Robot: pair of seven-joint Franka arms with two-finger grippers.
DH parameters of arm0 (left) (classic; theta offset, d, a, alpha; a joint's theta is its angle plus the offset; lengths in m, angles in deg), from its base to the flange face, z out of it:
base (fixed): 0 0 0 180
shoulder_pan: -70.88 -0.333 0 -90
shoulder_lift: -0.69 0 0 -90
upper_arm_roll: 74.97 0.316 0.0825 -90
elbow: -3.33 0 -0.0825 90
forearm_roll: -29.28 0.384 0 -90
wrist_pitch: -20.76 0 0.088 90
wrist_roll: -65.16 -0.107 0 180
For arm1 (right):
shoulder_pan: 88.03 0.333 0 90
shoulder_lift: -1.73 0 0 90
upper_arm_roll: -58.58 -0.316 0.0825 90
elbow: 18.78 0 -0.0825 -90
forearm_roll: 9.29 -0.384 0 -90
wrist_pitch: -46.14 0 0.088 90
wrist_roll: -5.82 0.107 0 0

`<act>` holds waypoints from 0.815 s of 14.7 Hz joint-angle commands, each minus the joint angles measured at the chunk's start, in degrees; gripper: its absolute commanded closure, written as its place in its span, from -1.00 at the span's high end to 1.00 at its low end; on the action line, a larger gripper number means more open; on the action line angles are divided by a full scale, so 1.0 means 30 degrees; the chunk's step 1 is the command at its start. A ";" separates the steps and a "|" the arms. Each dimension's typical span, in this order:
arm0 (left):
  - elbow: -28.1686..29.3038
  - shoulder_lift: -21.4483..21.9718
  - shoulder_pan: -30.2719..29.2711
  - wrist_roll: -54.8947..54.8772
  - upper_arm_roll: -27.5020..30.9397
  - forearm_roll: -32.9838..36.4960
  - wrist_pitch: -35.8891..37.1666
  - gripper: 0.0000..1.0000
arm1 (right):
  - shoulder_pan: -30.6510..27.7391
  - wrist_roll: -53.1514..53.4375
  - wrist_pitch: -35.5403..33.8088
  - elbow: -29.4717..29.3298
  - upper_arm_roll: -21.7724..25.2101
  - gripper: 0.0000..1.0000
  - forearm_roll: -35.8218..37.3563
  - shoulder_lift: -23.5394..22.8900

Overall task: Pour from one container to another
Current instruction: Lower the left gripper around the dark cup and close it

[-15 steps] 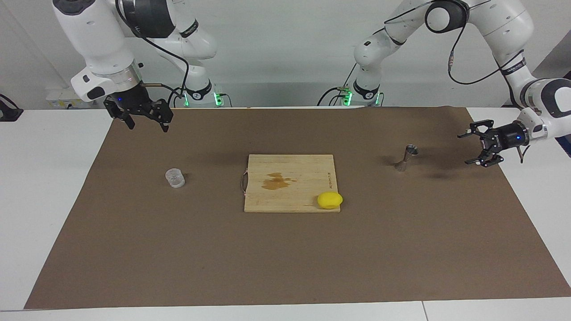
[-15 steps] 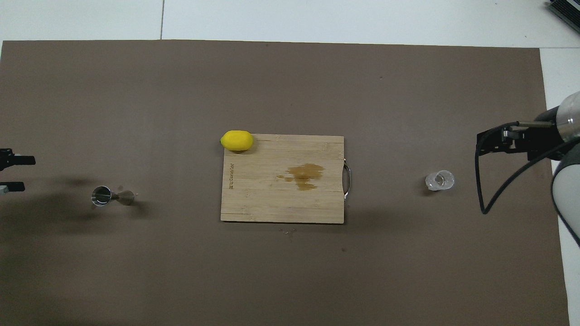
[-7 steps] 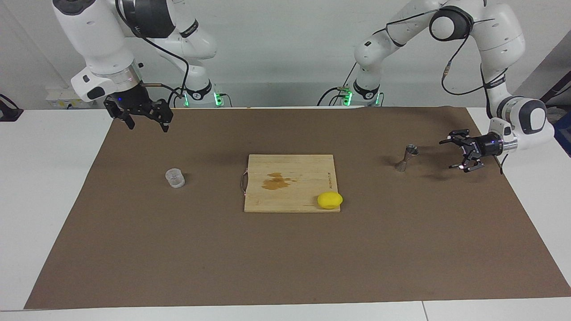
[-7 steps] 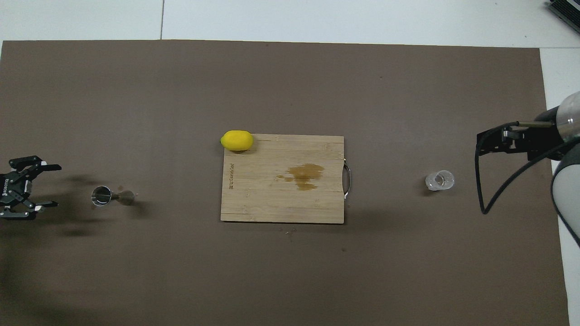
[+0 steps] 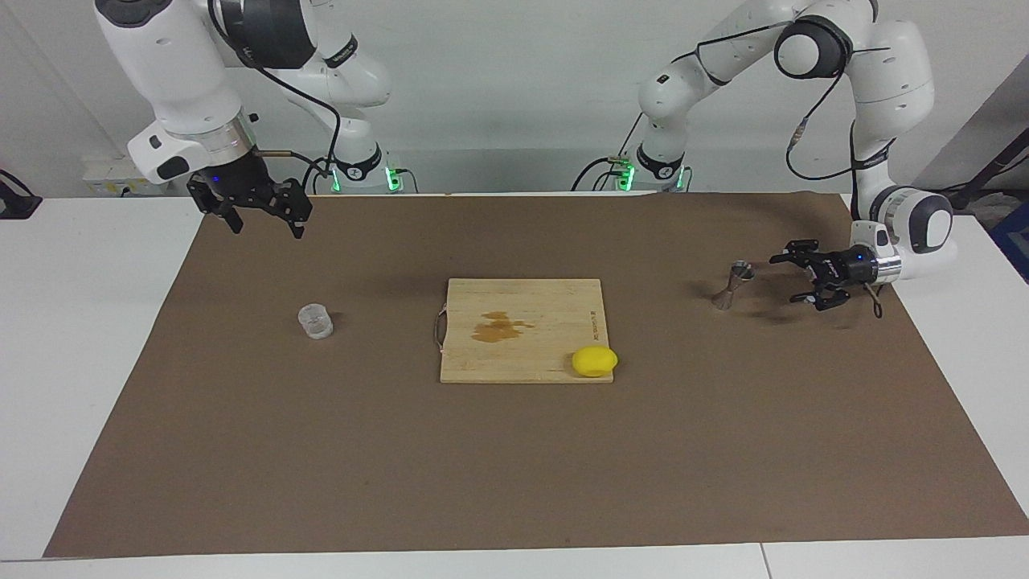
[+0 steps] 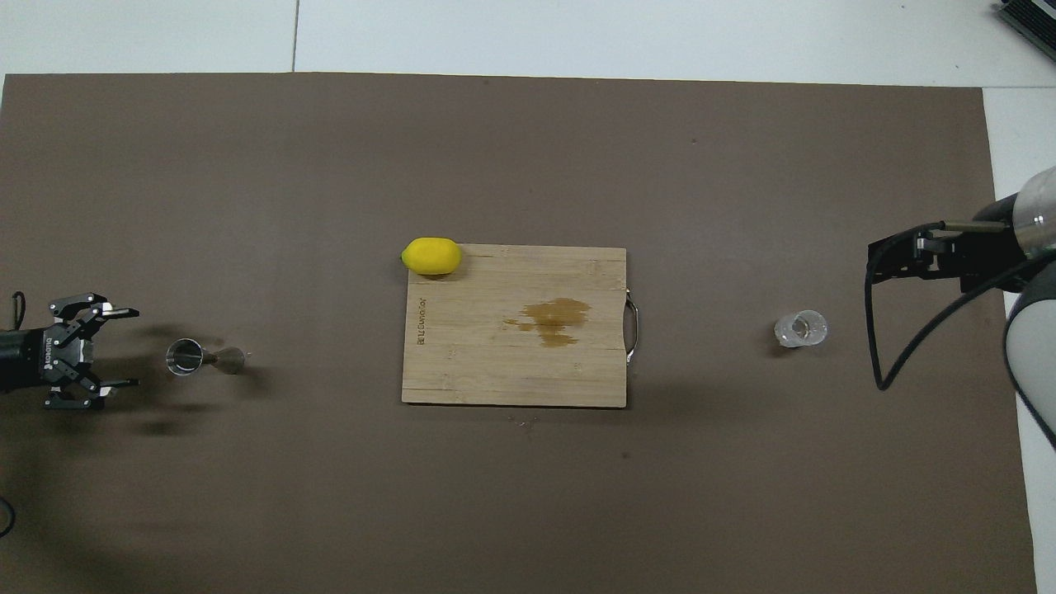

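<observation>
A white counter (image 5: 72, 338) carries a wide brown mat (image 5: 514, 466), and at the middle of that mat lies the bamboo cutting board (image 5: 522, 330), the landmark for everything else. A dark stain (image 5: 498, 326) marks the board's middle, and a thin metal handle (image 5: 439, 330) runs along its edge toward the right arm's end.

The facing view alone shows most of both white arms, rising from their bases at the robots' edge of the counter. The overhead view shows only the left hand with its wrist, and of the right arm only the wrist and part of the hand.

The right hand (image 5: 259, 217) hangs in the air with its fingers spread and nothing in them, over the mat near its side edge, toward the right arm's end of the board; this arm waits. The left hand (image 5: 792, 277) lies low and level toward the left arm's end of the board, fingers spread wide and empty, pointing at the metal jigger (image 5: 731, 285) and just short of it.

A lemon (image 5: 595, 361) sits on the board's corner farthest from the robots, toward the left arm's end.

The clear ribbed cup (image 5: 315, 321) stands upright on the mat, well apart from the board toward the right arm's end. The overhead view looks straight down into the cup (image 6: 799, 328) and into the jigger's open top cone (image 6: 185, 356).
</observation>
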 commanded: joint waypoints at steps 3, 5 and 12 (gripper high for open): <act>0.1576 0.0691 0.1114 -0.0695 0.0202 -0.0940 0.0262 1.00 | -0.0221 -0.0435 -0.0243 0.0032 -0.0059 1.00 -0.0250 0.0179; 0.1694 0.0778 0.1554 -0.1018 0.0202 -0.1263 0.0262 1.00 | -0.0221 -0.0435 -0.0243 0.0032 -0.0059 1.00 -0.0250 0.0179; 0.1842 0.0779 0.2494 -0.1049 0.0231 -0.1879 0.0350 1.00 | -0.0221 -0.0435 -0.0243 0.0032 -0.0059 1.00 -0.0250 0.0179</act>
